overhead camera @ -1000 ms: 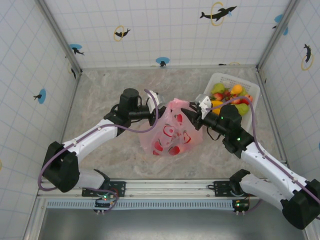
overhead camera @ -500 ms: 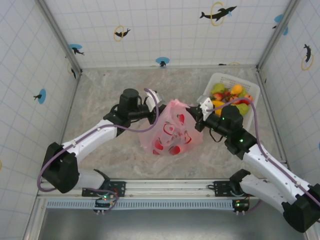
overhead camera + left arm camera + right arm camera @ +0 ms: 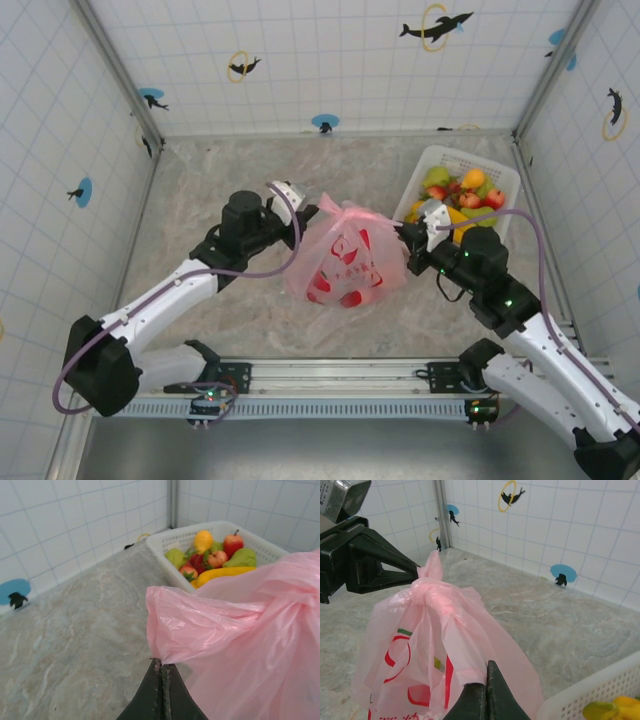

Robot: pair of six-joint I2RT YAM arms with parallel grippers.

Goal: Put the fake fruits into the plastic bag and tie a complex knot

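Observation:
The pink plastic bag (image 3: pixel 345 262) stands mid-table, its top drawn into a knot (image 3: pixel 346 212). In the right wrist view the knot (image 3: pixel 434 589) is a tight bunch above the bag (image 3: pixel 420 650), which carries red print. My left gripper (image 3: pixel 305 213) is shut on a handle strip at the bag's left; its closed jaws (image 3: pixel 161 662) pinch pink film (image 3: pixel 210 625). My right gripper (image 3: pixel 405 237) is shut on a strip at the bag's right (image 3: pixel 486 668). Red shapes show through the bag's lower part. More fake fruits (image 3: pixel 462 190) lie in the white basket (image 3: pixel 437 157).
The basket (image 3: pixel 165 542) stands at the back right by the corner post, holding an apple, pears, a banana and oranges (image 3: pixel 215 555). Its wall (image 3: pixel 600 692) is close to my right gripper. Tiled walls enclose the marble table (image 3: pixel 220 170), with bare surface to the left and behind.
The right gripper has shut on a handle strip. Both grippers have moved apart, left going left and right going right, and the bag's top has tightened into a knot.

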